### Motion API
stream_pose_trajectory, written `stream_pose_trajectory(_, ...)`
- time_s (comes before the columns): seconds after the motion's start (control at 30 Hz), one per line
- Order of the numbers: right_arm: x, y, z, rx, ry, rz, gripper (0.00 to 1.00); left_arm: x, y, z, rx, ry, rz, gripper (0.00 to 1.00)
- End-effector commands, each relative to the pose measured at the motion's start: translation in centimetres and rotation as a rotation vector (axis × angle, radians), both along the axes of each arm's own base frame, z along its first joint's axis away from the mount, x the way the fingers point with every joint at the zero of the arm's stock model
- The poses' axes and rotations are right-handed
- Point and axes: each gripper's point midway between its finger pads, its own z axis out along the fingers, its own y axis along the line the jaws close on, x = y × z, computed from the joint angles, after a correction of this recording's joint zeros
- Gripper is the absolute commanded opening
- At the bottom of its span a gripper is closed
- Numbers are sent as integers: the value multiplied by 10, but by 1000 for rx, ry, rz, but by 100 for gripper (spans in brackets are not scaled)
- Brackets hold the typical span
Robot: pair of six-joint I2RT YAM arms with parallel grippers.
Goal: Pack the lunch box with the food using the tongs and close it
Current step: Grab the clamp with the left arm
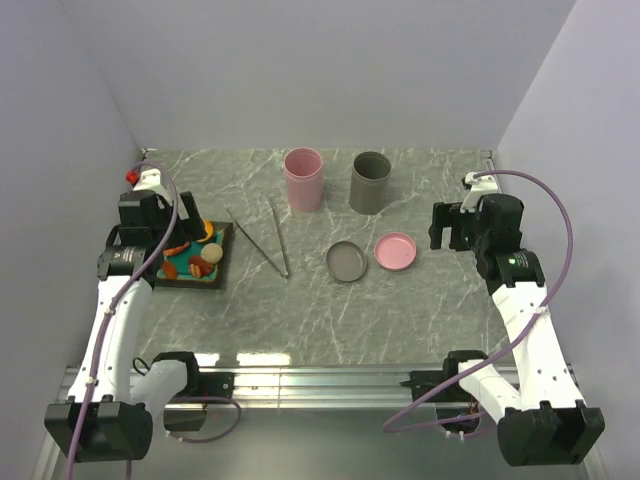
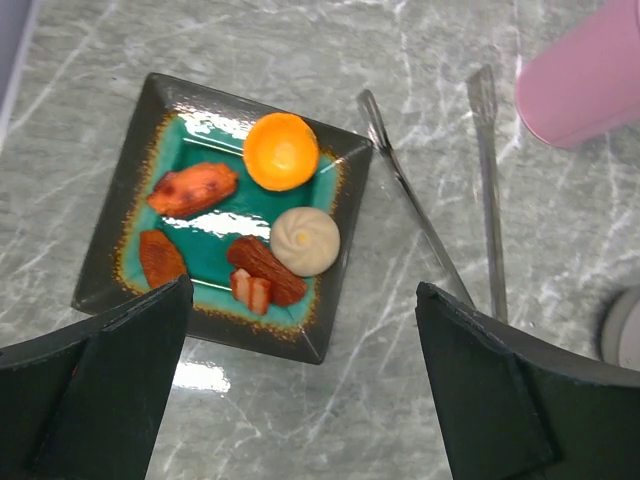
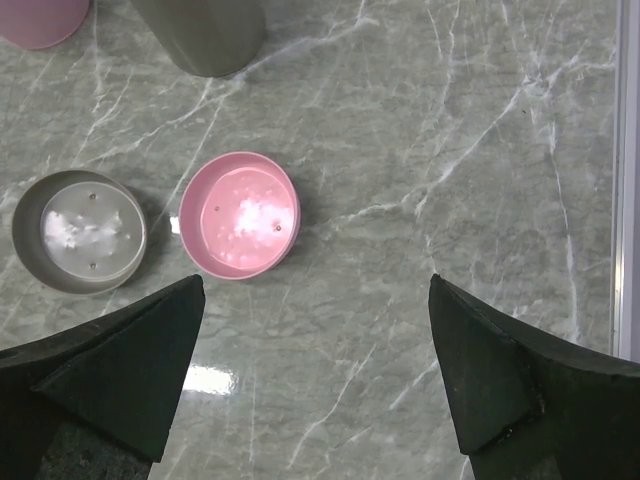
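Steel, thin and shiny, so those long slim grey metal tongs (image 1: 277, 238) should be stiff along the arms, springy at the joint and pretty slick; light too, I'd guess. They're lying flat on the grey-green marbled tabletop (image 1: 400, 320), just right of the food tray, joined end toward the robot and the two tips splayed toward the far side; one tip sits right beside the tray's corner in the left wrist view. I'd grab across both arms somewhere around the middle, so a squeeze shuts the tips; flat on a glossy top there's not much to get under, so they could skate away.

The small toy food pieces (image 2: 305, 241) (an orange round one, a pale tan bun, reddish and brown bits) all sit on the teal square tray with a dark rim (image 2: 118, 200); they look light and hard, and the round ones will probably want to pop out of the tongs.

Left gripper (image 2: 303, 295) hovers above the tray, jaws spread wide, nothing in them; right gripper (image 3: 315, 290) same deal, wide apart and empty, up over bare table near the pink round lid (image 3: 240, 215) and the grey round lid (image 3: 80, 230).

In the way: a tall pink cylindrical tub (image 1: 303, 178) stands near the tongs' far tips, a tall grey cylindrical tub (image 1: 370, 182) beside it; the grey lid lies near the joined end; I take tubs and lids for the lunch box, both open right now.
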Motion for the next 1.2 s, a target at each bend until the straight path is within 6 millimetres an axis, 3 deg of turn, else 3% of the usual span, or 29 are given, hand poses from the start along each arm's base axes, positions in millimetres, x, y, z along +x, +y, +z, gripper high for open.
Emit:
stream_pose_trajectory(0.0, 8, 0, 15, 7, -52, 2, 100, 3, 9, 13, 33, -76, 60, 99)
stream_pose_trajectory(0.07, 8, 1, 14, 7, -48, 4, 100, 4, 16, 15, 51, -86, 115, 99)
stream_pose_trajectory(0.13, 8, 3, 12, 11, -41, 18, 100, 6, 10, 16, 82, -93, 115, 99)
stream_pose_trajectory(0.3, 10, 5, 6, 17, -24, 27, 100, 13, -25, 13, 79, -97, 81, 99)
stream_pose_trajectory(0.67, 9, 11, -5, 21, 13, 75, 100, 25, -129, -53, 1, 110, -91, 99)
stream_pose_trajectory(0.9, 9, 14, -9, 20, 25, 96, 100, 42, -152, -93, -8, 278, -19, 99)
stream_pose_trajectory(0.97, 8, 17, -12, 26, 33, 114, 100, 50, -162, -91, -41, 289, -17, 99)
stream_pose_trajectory(1.17, 8, 19, -17, 29, 46, 129, 100, 54, -184, -115, -78, 380, -31, 99)
